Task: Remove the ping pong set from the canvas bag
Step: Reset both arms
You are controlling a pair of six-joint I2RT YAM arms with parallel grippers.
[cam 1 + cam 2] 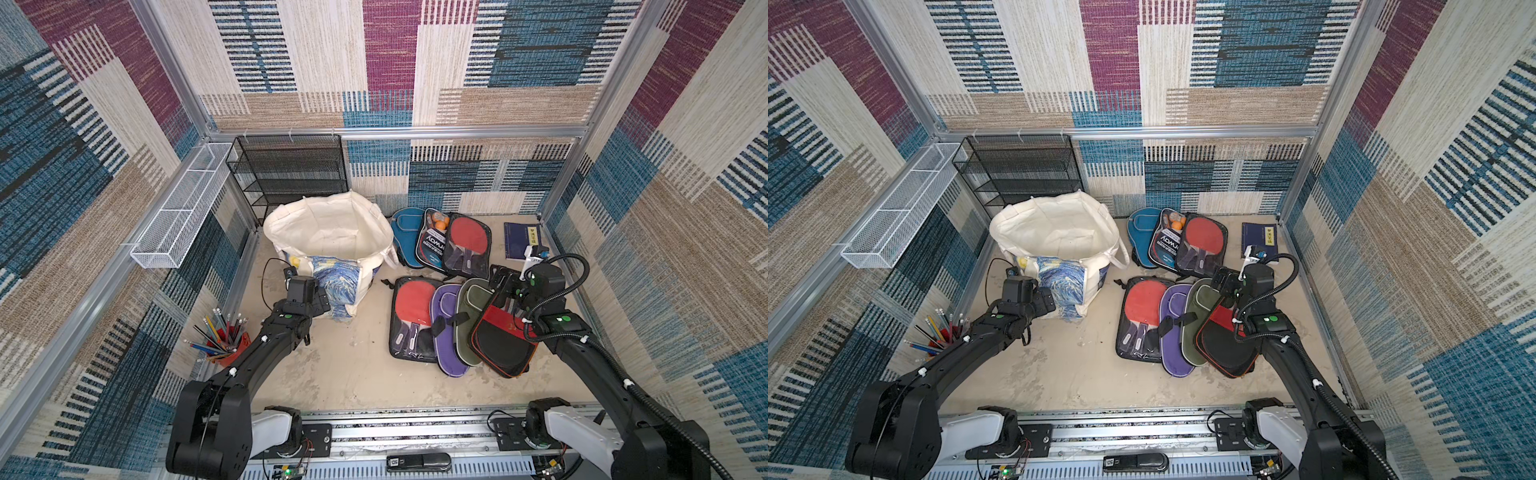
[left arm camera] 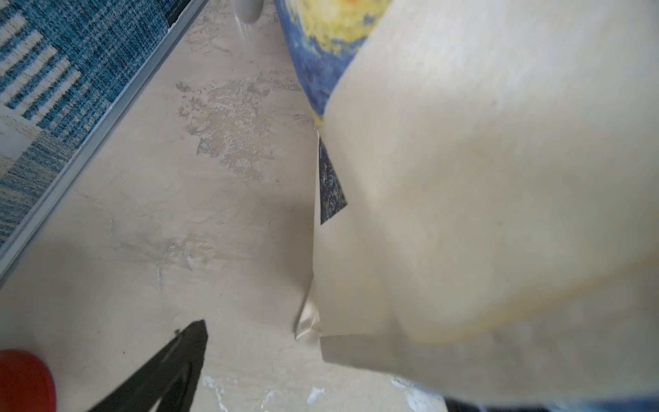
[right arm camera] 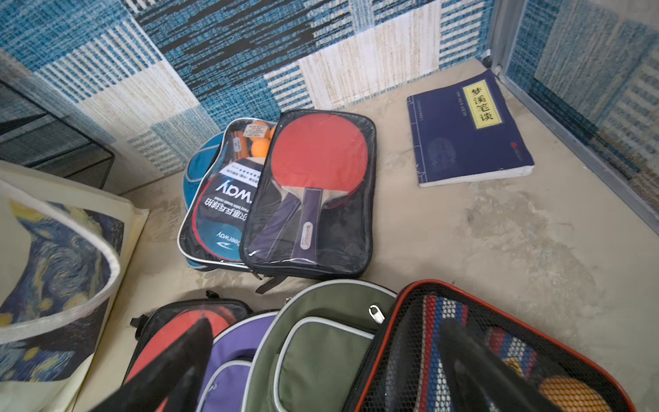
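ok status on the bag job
left tool open, empty, by cream canvas bag with starry print. right tool open above red-trimmed black mesh paddle case. bag upright, mouth open, nothing seen inside. nothing blocking.

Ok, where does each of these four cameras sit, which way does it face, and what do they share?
Top view: high above the robot, looking down at the canvas bag and paddle cases; left arm, right arm show.
Top view: beside it, same direction, same bag; both arms show.
Left wrist: on the left arm, close against the bag's cloth and floor; one black finger shows.
Right wrist: on the right arm, facing the back wall over cases and blue book; right gripper open.
Shared: all four show the bag's starry print.
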